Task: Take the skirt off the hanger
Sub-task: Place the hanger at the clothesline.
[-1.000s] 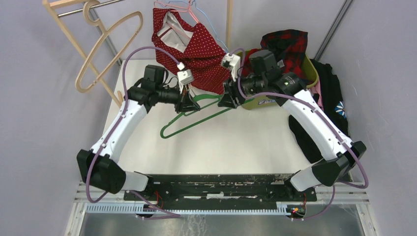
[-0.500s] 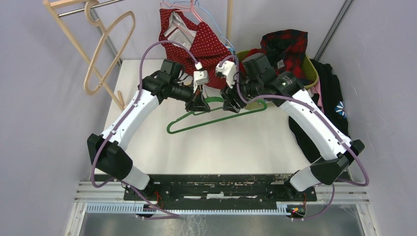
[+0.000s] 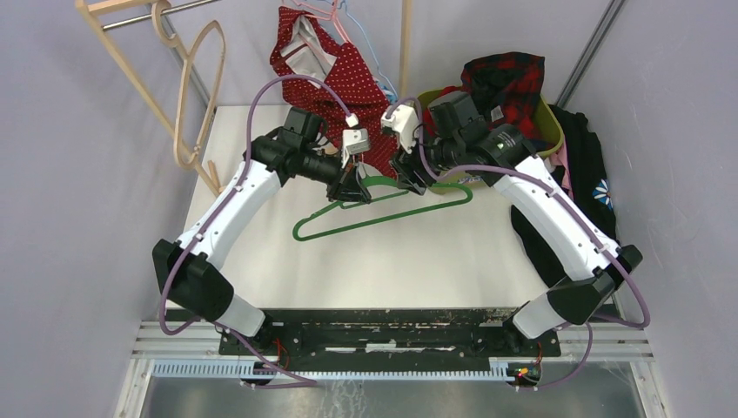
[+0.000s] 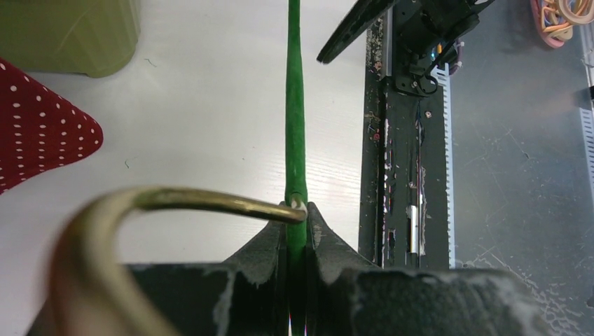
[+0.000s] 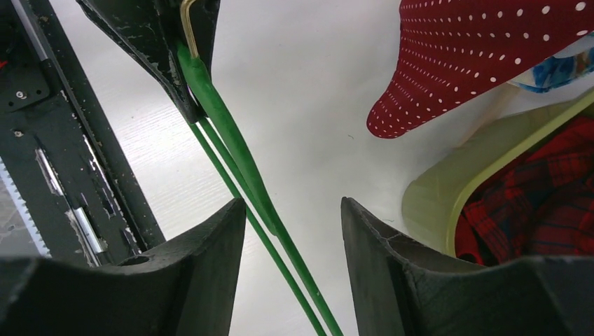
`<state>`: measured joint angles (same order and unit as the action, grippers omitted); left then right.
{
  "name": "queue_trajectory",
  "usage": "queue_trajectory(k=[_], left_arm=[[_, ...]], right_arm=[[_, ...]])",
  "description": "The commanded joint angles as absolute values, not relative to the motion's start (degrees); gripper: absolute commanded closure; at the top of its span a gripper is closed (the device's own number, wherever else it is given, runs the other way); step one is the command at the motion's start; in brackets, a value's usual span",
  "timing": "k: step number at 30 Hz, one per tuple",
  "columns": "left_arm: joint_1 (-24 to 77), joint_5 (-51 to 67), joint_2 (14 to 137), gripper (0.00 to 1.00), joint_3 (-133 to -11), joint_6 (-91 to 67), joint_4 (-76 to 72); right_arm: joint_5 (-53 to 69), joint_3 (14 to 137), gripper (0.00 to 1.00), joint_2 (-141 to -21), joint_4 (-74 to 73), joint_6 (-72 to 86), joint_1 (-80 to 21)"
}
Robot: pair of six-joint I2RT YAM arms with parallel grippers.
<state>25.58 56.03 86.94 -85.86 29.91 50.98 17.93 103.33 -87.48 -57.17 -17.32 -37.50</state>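
Note:
The red white-dotted skirt (image 3: 335, 65) hangs at the back from pink and blue hangers, apart from the green hanger; its hem shows in the left wrist view (image 4: 38, 133) and the right wrist view (image 5: 490, 63). A bare green hanger (image 3: 383, 213) is held level over the white table. My left gripper (image 3: 355, 190) is shut on the green hanger (image 4: 295, 133) beside its brass hook (image 4: 182, 203). My right gripper (image 3: 407, 181) is open, its fingers (image 5: 203, 252) on either side of the hanger's green bars (image 5: 242, 157) without touching them.
A green bin (image 3: 522, 144) with a red plaid garment (image 3: 505, 78) stands at the back right, and dark clothes (image 3: 583, 165) lie beside it. A wooden hanger (image 3: 187, 96) hangs on the wooden rack (image 3: 130, 70) at the left. The black base rail (image 3: 374, 326) runs along the near edge.
My left arm has carried the green hanger slightly to the right. The right gripper has shifted slightly. The red skirt still hangs just behind the grippers, and the wooden hanger has swung.

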Motion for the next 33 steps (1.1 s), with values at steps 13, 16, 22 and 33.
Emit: queue_trajectory(k=[13,16,22,33], left_arm=[[25.79,56.94,84.21,0.97,-90.16,33.62,51.57],[25.81,56.34,84.37,0.97,-90.47,33.77,51.57],[25.84,50.27,83.22,0.97,-90.49,31.38,49.65],[25.75,20.21,75.91,0.97,-86.27,23.19,33.35]], right_arm=[[27.88,99.82,0.5,-91.9,-52.97,-14.14,-38.47],[27.58,99.03,0.72,-91.63,-52.61,-14.05,-38.57],[22.51,99.73,0.99,-92.09,-51.06,-12.43,-38.51],[16.25,103.61,0.99,-93.42,-50.92,-10.52,-38.44]])
